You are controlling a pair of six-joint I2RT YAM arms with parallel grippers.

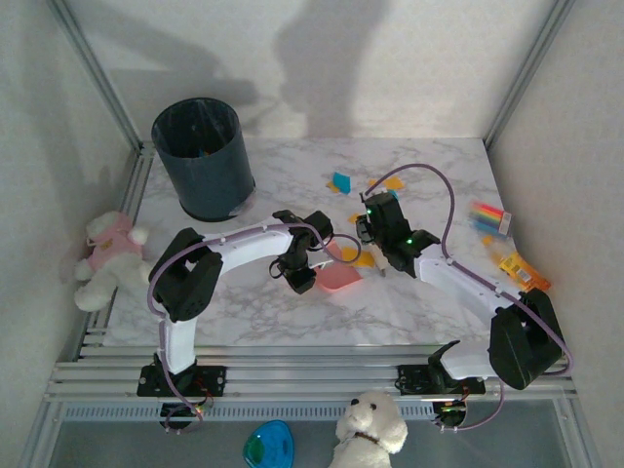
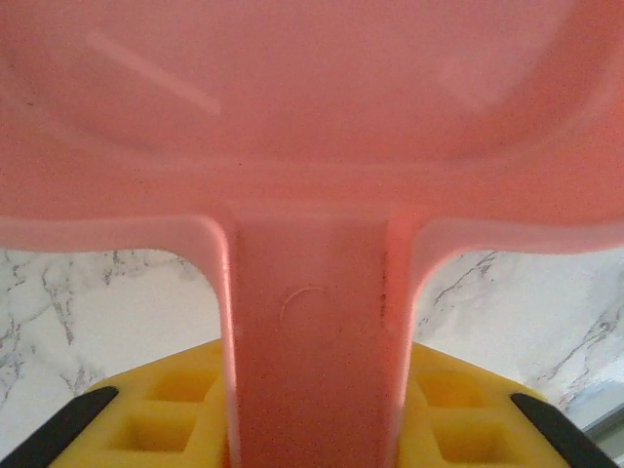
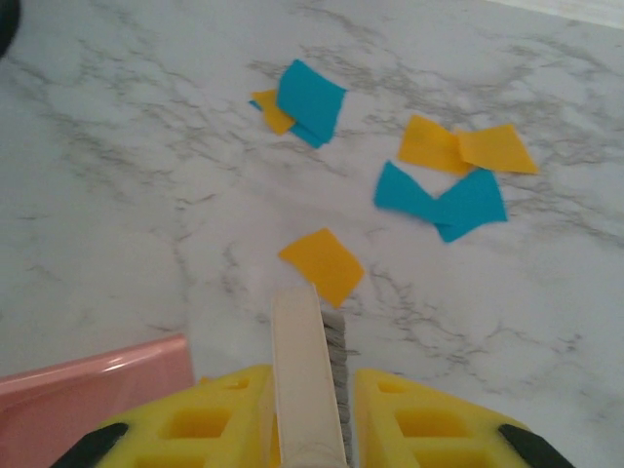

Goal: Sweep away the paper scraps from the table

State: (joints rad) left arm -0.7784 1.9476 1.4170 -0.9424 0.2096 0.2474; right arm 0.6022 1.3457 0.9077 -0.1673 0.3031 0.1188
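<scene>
Jaws, left: your left gripper (image 1: 304, 276) clamps the pink dustpan (image 2: 312, 117) by its handle.
Jaws, right: your right gripper (image 3: 310, 419) is closed on the brush (image 3: 304, 341).
Scraps: orange and blue paper scraps (image 3: 444, 200) lie loose on the table (image 3: 117, 195), one touching the brush tip.
Progress: early, I judge; you have most scraps left to sweep.

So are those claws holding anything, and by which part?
Yes. The left claw grips the pink dustpan by its handle. The right claw grips a small brush by its pale handle.
</scene>
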